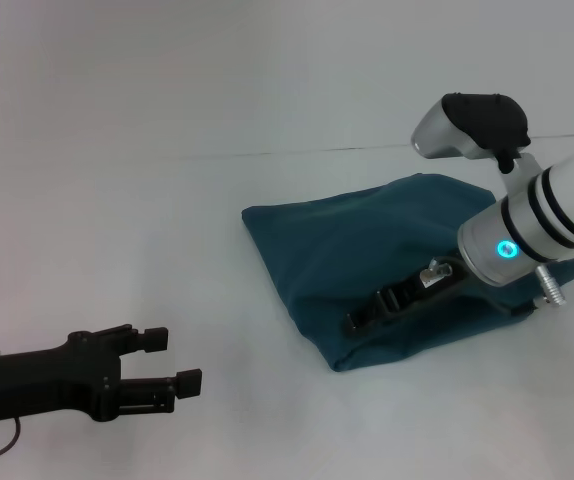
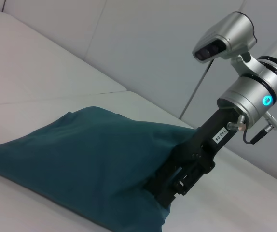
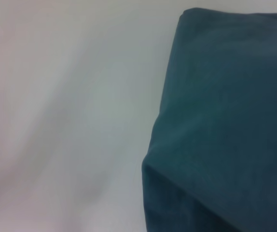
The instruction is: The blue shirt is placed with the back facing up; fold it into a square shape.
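Jaws of the right gripper (image 1: 352, 322) lie on the folded blue shirt (image 1: 367, 240), their state unclear; left gripper (image 1: 172, 362), at eight o'clock, is open; soft, limp cloth, best pinched at an edge.

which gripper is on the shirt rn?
The right gripper, low on the folded blue shirt. The left gripper hangs open over bare table, clear of the fabric.
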Controlling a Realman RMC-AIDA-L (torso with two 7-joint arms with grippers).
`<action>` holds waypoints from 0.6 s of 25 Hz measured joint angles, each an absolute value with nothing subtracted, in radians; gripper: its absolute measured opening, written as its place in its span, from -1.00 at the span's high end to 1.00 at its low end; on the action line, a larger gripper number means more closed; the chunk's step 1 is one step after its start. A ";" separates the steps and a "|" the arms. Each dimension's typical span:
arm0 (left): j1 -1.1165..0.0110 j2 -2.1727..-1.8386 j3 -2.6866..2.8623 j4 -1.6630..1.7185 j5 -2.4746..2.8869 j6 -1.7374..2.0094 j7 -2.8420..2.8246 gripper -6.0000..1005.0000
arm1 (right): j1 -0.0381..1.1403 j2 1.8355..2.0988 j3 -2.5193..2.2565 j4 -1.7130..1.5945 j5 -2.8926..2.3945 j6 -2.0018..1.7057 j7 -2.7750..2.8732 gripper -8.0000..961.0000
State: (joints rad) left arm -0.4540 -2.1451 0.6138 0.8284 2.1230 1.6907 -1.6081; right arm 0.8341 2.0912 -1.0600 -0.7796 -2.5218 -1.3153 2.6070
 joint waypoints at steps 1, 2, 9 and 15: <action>-0.454 -2.145 0.614 0.828 2.123 1.691 -1.608 -0.82 | 0.835 2.092 -1.073 -0.779 -2.522 -1.310 2.612 -0.50; -0.454 -2.145 0.614 0.828 2.123 1.691 -1.608 -0.82 | 0.836 2.093 -1.084 -0.779 -2.522 -1.306 2.616 -0.50; -0.454 -2.146 0.616 0.828 2.124 1.688 -1.608 -0.82 | 0.839 2.093 -1.190 -0.779 -2.522 -1.287 2.659 -0.47; -0.454 -2.146 0.617 0.827 2.125 1.685 -1.607 -0.82 | 0.839 2.092 -1.193 -0.783 -2.522 -1.286 2.656 -0.26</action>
